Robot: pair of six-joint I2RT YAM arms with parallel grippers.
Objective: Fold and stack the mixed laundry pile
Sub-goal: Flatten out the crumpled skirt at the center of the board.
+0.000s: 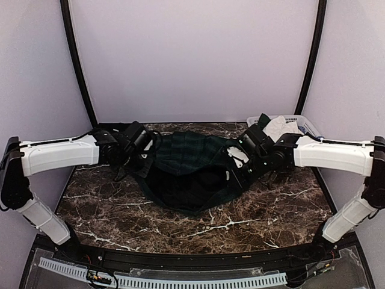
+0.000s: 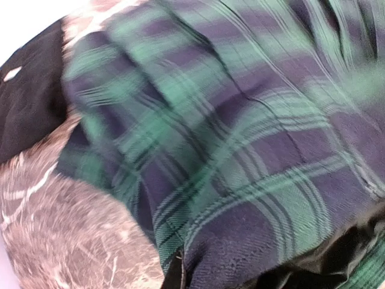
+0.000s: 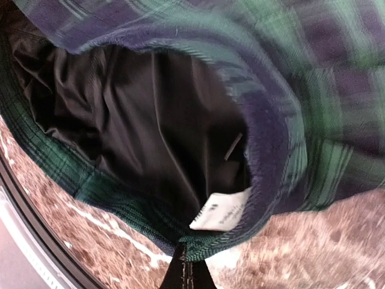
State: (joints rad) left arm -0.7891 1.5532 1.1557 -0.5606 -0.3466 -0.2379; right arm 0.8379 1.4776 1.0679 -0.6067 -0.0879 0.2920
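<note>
The green-and-navy tartan skirt [image 1: 186, 153] hangs stretched between my two grippers over the middle of the marble table [image 1: 180, 229], its lower part sagging onto the top. My left gripper [image 1: 142, 146] is shut on the skirt's left edge. In the left wrist view the tartan [image 2: 240, 150] fills most of the frame and the shut gripper [image 2: 175, 272] pinches its fold. My right gripper [image 1: 239, 155] is shut on the waistband at the right. The right wrist view shows the black lining [image 3: 144, 120], a white label [image 3: 222, 214] and the gripper [image 3: 186, 265] clamped on the green hem.
A white slatted basket [image 1: 304, 124] stands at the back right corner with a pale garment [image 1: 280, 127] and a dark piece in it, close behind the right arm. Walls close in the table on three sides.
</note>
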